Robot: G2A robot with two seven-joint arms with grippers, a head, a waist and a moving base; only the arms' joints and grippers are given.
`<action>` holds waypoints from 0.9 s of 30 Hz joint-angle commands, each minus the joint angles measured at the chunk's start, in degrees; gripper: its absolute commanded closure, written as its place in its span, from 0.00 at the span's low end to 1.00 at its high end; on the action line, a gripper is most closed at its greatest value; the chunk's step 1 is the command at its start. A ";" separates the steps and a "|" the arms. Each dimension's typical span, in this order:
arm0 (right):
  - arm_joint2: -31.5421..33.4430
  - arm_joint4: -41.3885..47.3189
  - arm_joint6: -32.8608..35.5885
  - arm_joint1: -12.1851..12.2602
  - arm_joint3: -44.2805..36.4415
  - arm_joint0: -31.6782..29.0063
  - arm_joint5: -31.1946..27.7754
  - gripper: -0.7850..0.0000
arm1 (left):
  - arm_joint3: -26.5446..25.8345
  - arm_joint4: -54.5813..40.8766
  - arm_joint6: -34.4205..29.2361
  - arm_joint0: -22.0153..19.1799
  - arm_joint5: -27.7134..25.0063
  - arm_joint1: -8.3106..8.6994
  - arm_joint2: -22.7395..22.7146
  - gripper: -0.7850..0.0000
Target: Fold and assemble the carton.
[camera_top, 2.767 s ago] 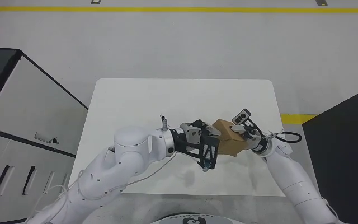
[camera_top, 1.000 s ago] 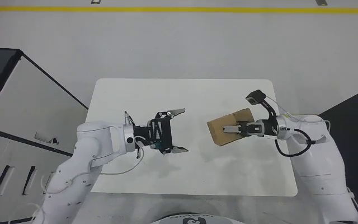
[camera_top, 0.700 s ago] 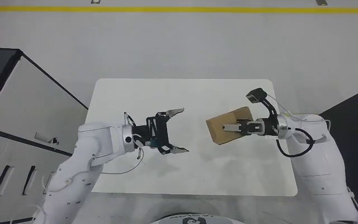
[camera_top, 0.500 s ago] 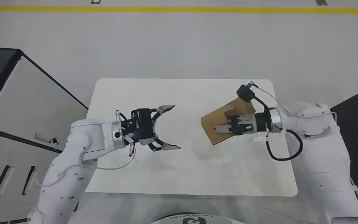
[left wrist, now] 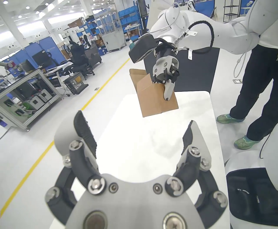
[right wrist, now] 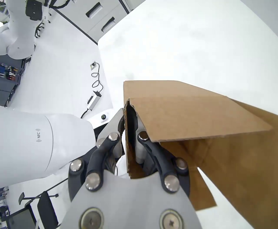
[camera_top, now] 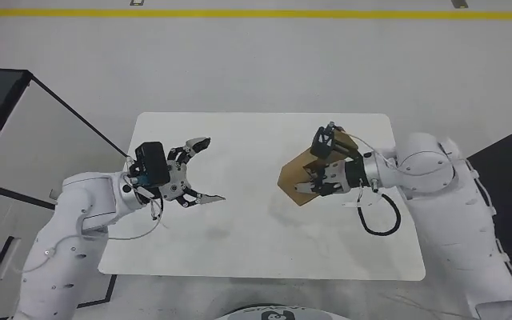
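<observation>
Surface: we see a white table (camera_top: 264, 240) with rounded corners; its top is smooth and faintly glossy.
Room: the floor (camera_top: 256, 64) is pale and glossy, crossed by a yellow line (camera_top: 256, 13); a grey cabinet (camera_top: 40, 160) stands just beside the table's left edge; the left wrist view shows us a workshop hall with blue racks (left wrist: 128, 18), a metal bench (left wrist: 26, 95) and black office chairs (left wrist: 78, 54); a cable with a power brick (right wrist: 93, 98) lies on the floor by the table.
Carton: the carton (camera_top: 298, 178) is held tilted over the right half of the table; whether its low corner touches the top we cannot tell.
Carton material: plain brown cardboard, matt, with sharp creases and flat rectangular panels; the raw cut edge looks rough and fibrous in the right wrist view; one end stands open, with loose flaps.
Right gripper: the right gripper (right wrist: 130, 132) is clamped on one wall of the carton; we see one finger on the outside face and the other inside the open end, with the cardboard edge running between them.
Left gripper: the left gripper (camera_top: 210, 170) hangs over the left half of the table, pointed toward the carton and well apart from it; its fingers are spread wide with nothing between them.
Gripper build: a silver metal plate with round screw heads, black curved links, and black ribbed pads (left wrist: 84, 130) on the inner faces.
</observation>
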 commanded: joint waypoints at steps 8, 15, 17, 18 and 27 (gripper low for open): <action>-4.26 -13.69 0.92 0.37 -6.72 1.35 0.93 1.00 | -0.45 0.31 2.46 0.00 0.00 1.46 0.12 0.00; -17.67 -29.66 2.19 0.21 -9.13 8.31 2.19 1.00 | -0.45 0.31 2.46 0.00 0.00 1.46 0.12 0.00; -20.88 -31.22 2.33 -0.21 -8.13 10.59 2.34 1.00 | -0.45 0.31 2.46 0.00 0.00 1.46 0.12 0.00; -22.31 -31.63 2.26 -0.48 -7.55 11.65 2.27 1.00 | -0.45 0.31 2.46 0.00 0.00 1.46 0.12 0.00; -23.89 -31.43 1.91 -0.87 -6.62 12.86 2.01 1.00 | -0.45 0.31 2.46 0.00 0.00 1.46 0.12 0.00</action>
